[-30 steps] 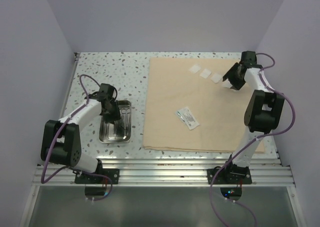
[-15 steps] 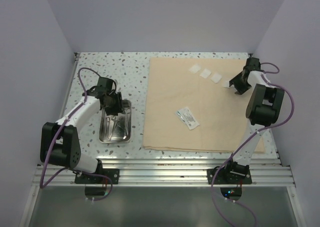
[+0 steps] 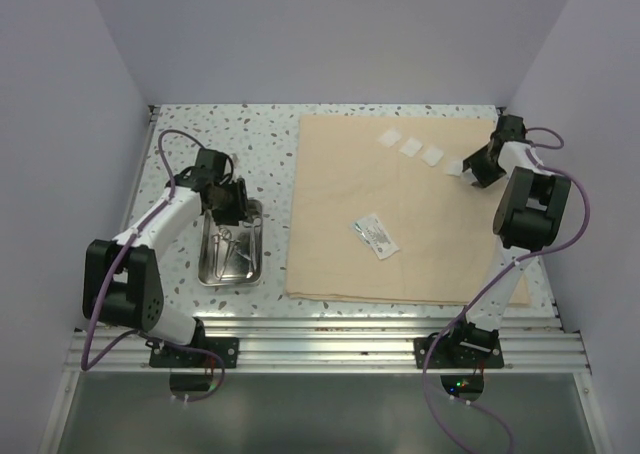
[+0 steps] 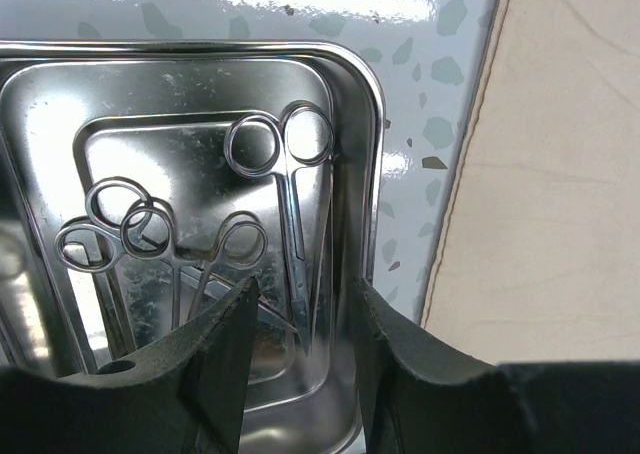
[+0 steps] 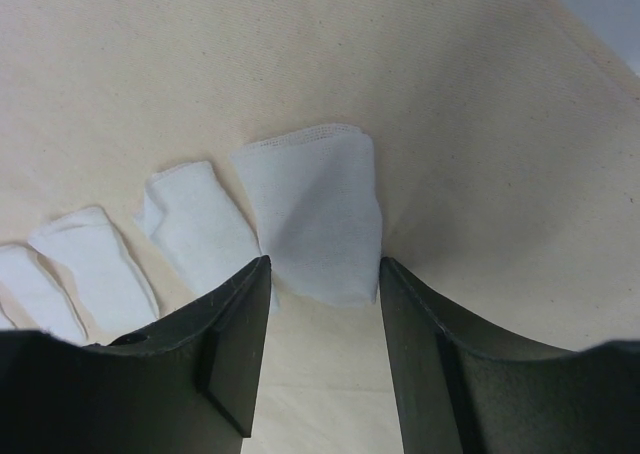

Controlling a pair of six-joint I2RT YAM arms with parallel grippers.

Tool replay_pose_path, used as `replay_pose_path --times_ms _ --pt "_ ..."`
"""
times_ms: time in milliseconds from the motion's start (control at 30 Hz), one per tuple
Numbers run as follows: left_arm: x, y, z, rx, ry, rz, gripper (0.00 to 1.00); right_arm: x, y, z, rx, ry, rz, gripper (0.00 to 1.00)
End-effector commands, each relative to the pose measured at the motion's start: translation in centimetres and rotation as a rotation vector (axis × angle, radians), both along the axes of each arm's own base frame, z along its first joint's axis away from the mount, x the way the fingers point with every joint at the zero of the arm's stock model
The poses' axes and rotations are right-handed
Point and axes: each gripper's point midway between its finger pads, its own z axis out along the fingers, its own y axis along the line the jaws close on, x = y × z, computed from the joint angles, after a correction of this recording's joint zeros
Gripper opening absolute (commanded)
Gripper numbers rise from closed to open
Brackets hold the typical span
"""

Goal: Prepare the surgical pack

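Note:
The beige cloth (image 3: 400, 224) lies spread on the right of the table. Several white gauze squares (image 3: 411, 147) lie in a row at its far side. The last gauze square (image 5: 315, 214) lies between my right gripper's (image 5: 322, 274) open fingers, which stand low over the cloth. The clear packet (image 3: 375, 236) lies mid-cloth. The steel tray (image 3: 230, 283) sits left of the cloth and holds scissors (image 4: 295, 184) and forceps (image 4: 150, 234). My left gripper (image 4: 300, 294) is open and empty above the tray's far end (image 3: 228, 202).
The speckled table top (image 3: 260, 144) runs between the tray and the cloth edge (image 4: 470, 174). Purple walls close in the left, right and back. The right arm's cable loops by the right wall (image 3: 575, 204).
My right gripper came down to the cloth and began closing on the gauze square at the right end of the row. My left gripper drew back out of the tray, uncovering the instruments.

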Motion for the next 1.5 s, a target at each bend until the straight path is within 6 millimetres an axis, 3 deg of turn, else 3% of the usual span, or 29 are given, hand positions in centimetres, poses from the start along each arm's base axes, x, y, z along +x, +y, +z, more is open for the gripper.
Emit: replay_pose_path --times_ms 0,200,300,433,500,533,600,633,700,933,1167,1467 --pt "1.6 -0.3 1.2 -0.016 -0.047 -0.019 0.46 0.6 -0.8 0.7 -0.017 -0.019 -0.023 0.51" --pt "1.7 -0.2 1.3 -0.010 -0.047 -0.024 0.46 -0.1 -0.9 -0.3 -0.004 0.006 -0.038 0.43" --pt "1.8 -0.3 1.3 -0.012 -0.046 -0.025 0.46 -0.1 -0.9 -0.5 0.007 0.000 -0.056 0.31" --pt "1.8 -0.3 1.1 -0.013 -0.040 -0.026 0.46 0.2 -1.3 0.7 -0.009 -0.017 -0.071 0.00" --pt "1.7 -0.3 1.0 -0.013 -0.038 -0.026 0.46 0.3 -1.9 1.9 -0.040 -0.034 -0.090 0.00" --pt "1.8 -0.3 1.0 -0.015 -0.039 -0.025 0.46 0.8 -2.3 4.0 -0.067 -0.090 -0.097 0.00" --pt "1.9 -0.4 1.1 -0.018 -0.043 -0.025 0.46 0.6 -2.9 5.4 -0.114 -0.131 -0.116 0.00" --pt "1.9 -0.4 1.0 -0.020 -0.039 -0.023 0.46 1.0 -3.1 7.2 -0.135 -0.178 -0.121 0.00" --pt "2.0 -0.5 0.9 -0.025 -0.038 -0.026 0.46 1.6 -2.9 8.3 -0.128 -0.204 -0.103 0.00" --pt "2.1 -0.8 0.7 -0.035 -0.034 -0.032 0.46 3.2 -1.0 9.5 -0.059 -0.254 -0.042 0.00" --pt "2.1 -0.7 0.7 -0.030 -0.033 -0.031 0.46 5.6 2.1 8.8 0.027 -0.287 0.062 0.00" --pt "2.1 -0.7 0.7 -0.029 -0.033 -0.030 0.46 7.1 3.5 7.5 0.063 -0.283 0.124 0.00"
